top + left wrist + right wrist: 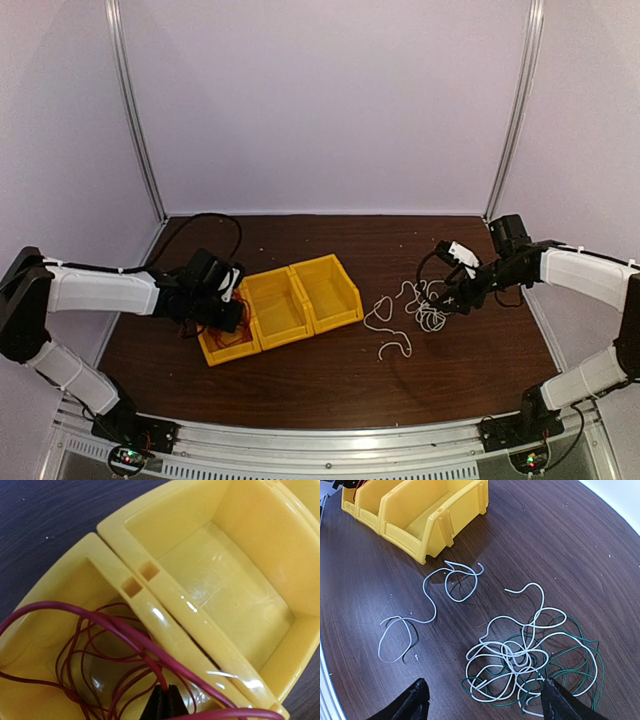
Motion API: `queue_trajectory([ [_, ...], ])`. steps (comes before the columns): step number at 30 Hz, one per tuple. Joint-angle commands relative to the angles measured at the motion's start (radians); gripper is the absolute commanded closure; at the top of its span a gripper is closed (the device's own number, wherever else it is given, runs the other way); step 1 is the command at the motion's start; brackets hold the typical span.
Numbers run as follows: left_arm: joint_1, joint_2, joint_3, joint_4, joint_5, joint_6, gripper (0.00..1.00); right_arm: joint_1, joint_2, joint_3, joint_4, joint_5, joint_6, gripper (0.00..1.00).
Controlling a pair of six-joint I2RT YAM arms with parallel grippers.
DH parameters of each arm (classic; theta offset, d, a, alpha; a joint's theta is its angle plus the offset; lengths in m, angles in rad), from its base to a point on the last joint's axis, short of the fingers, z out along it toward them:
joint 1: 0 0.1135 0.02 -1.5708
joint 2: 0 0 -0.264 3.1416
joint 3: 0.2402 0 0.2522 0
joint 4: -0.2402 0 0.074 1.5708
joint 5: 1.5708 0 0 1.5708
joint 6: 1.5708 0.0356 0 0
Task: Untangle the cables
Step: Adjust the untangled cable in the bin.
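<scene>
A red cable [125, 635] lies coiled in the leftmost yellow bin [60, 620]. My left gripper [164, 700] is shut on a strand of it, over that bin [228, 345]. A tangle of white and dark green cables [530, 655] lies on the brown table, also seen from above [430, 312]. A separate white cable [432, 605] lies loose to its left, toward the bins [385, 325]. My right gripper [485, 702] is wide open just above the tangle, its fingers [412, 702] on either side, holding nothing.
Three yellow bins [285, 305] stand joined in a row left of centre; the middle bin [225, 585] and the right one [427, 510] hold nothing. A thick black robot cable [205, 225] loops at the back left. Grey walls enclose the table.
</scene>
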Motion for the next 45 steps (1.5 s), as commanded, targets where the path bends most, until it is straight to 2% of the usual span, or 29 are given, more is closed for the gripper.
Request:
queue_trajectory([
  [1,0.006,-0.132,0.008,-0.044,0.015,0.006,0.86,0.005,0.003,0.0,-0.011,0.007,-0.008,0.22],
  [3,0.007,-0.191,0.027,-0.075,0.005,0.007,0.68,0.006,0.002,0.0,-0.009,0.008,-0.007,0.22],
  [5,0.007,-0.244,0.049,-0.104,-0.001,0.009,0.56,0.007,0.003,0.0,-0.008,0.008,-0.005,0.22],
  [7,0.007,-0.279,0.073,-0.144,-0.011,0.009,0.46,0.006,0.004,0.0,-0.008,0.007,-0.004,0.22],
  [9,0.008,-0.291,0.095,-0.202,-0.026,0.007,0.41,0.006,0.004,0.003,-0.012,0.005,-0.003,0.22],
  [14,0.007,-0.33,0.069,-0.294,-0.104,-0.066,0.37,0.012,-0.008,0.025,-0.009,0.006,0.004,0.22],
  [19,0.007,-0.467,-0.019,-0.332,-0.208,-0.285,0.31,0.033,-0.017,0.017,0.003,0.02,0.003,0.22],
  [24,0.007,-0.637,-0.146,-0.312,-0.23,-0.485,0.3,0.047,-0.01,0.015,-0.004,0.025,-0.005,0.22],
  [31,0.007,-0.797,-0.207,-0.43,-0.194,-0.762,0.31,0.053,-0.03,0.004,-0.005,0.016,-0.007,0.22],
  [36,0.007,-0.937,-0.312,-0.345,-0.184,-0.971,0.28,0.057,-0.033,0.009,-0.012,0.019,-0.01,0.22],
  [45,0.008,-0.94,-0.416,-0.208,-0.153,-1.193,0.29,0.062,-0.032,0.007,-0.019,0.006,-0.014,0.22],
])
